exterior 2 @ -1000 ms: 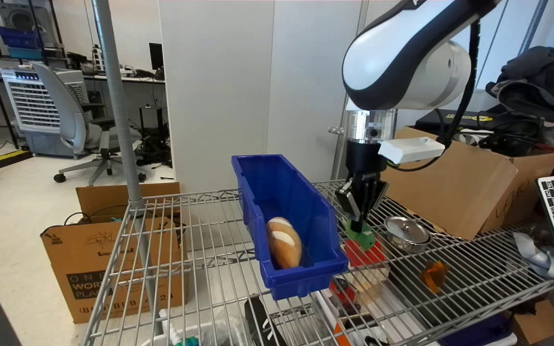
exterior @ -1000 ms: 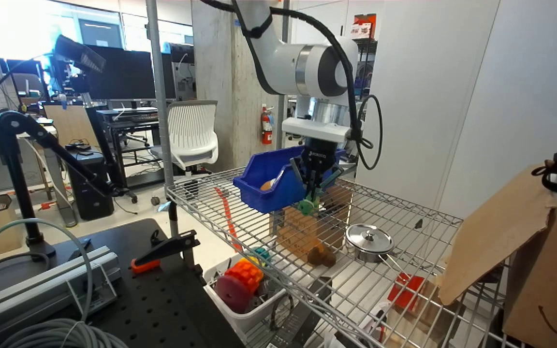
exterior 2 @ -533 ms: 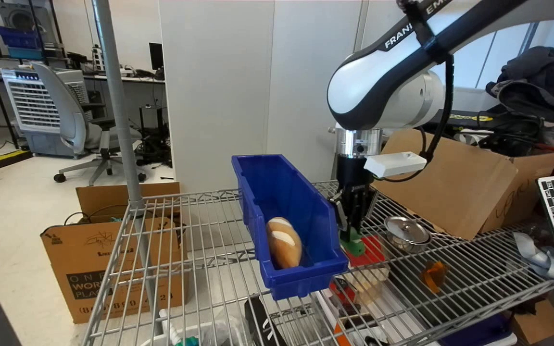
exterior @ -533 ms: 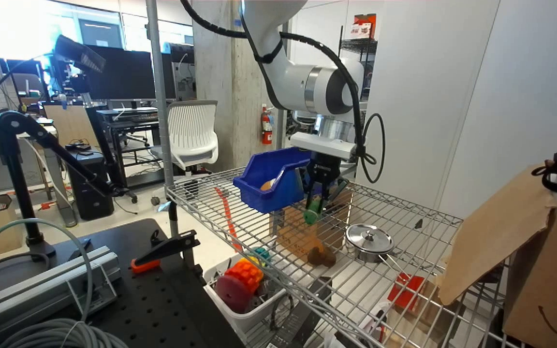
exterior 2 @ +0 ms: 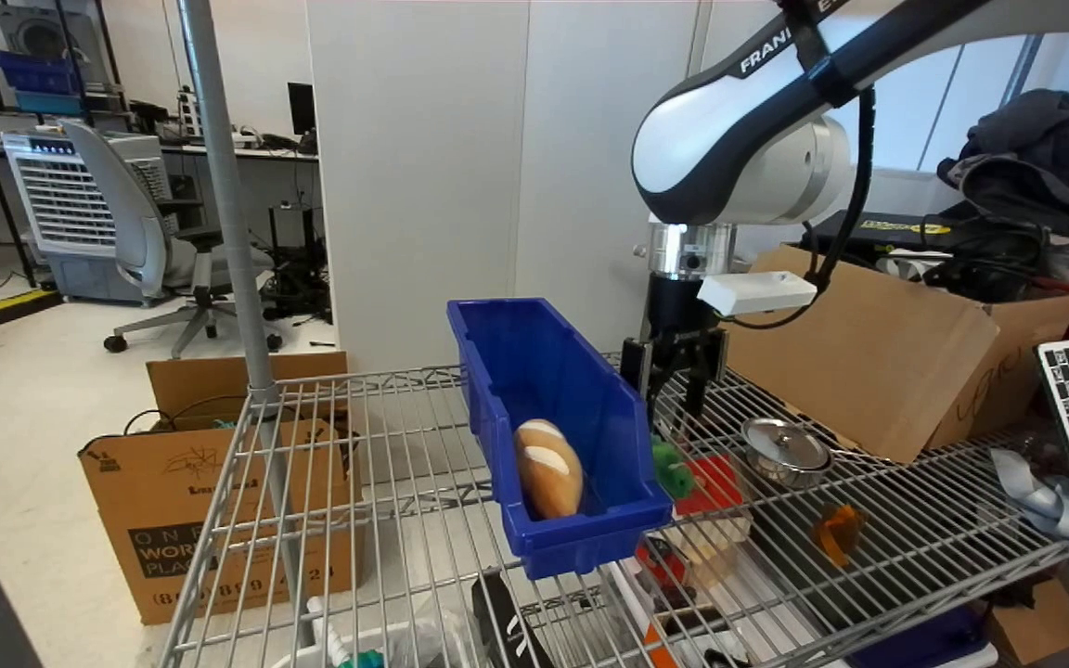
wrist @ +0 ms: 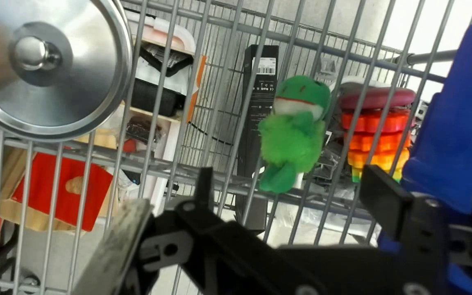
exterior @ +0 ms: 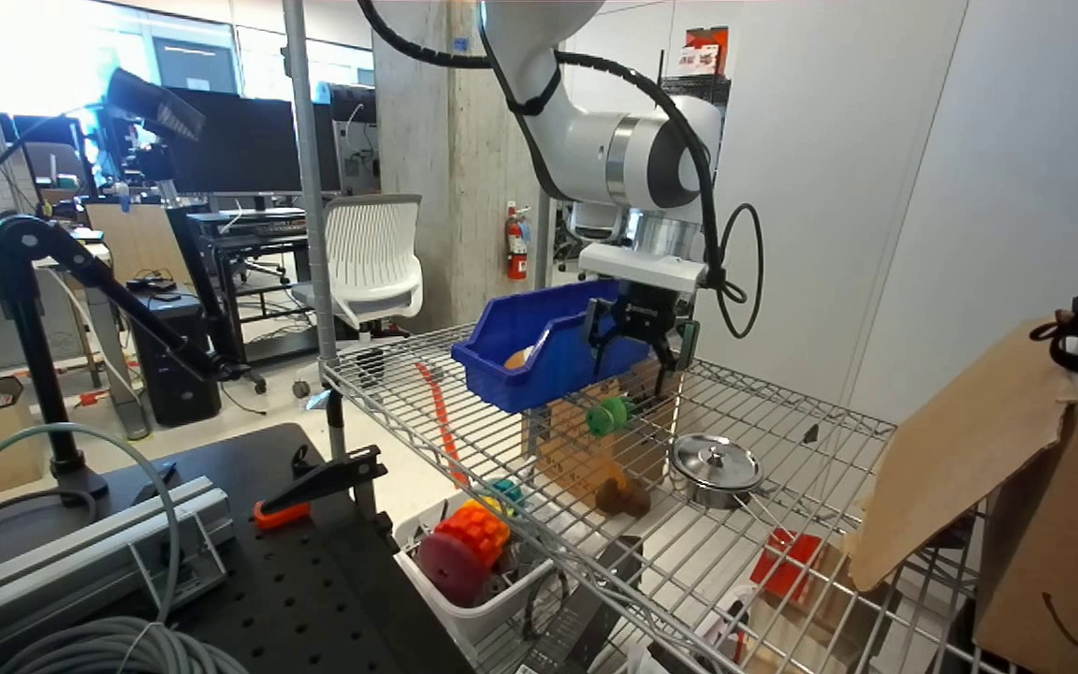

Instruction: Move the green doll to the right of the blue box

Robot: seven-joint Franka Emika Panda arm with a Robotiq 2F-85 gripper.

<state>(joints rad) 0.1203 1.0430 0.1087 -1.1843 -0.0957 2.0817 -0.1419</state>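
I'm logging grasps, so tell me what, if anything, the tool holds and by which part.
Nothing is held. The tool is open with nothing between its jaws; the green doll lies apart from it on the wire shelf.

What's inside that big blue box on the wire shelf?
The blue box holds a brown loaf-shaped thing with pale stripes, lying near the low front. The floor beneath it is covered, and the front edge hides whatever is right behind that edge.

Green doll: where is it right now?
In the wrist view, the green doll lies on the wire shelf, between the lidded pot at image left and the blue box at image right.
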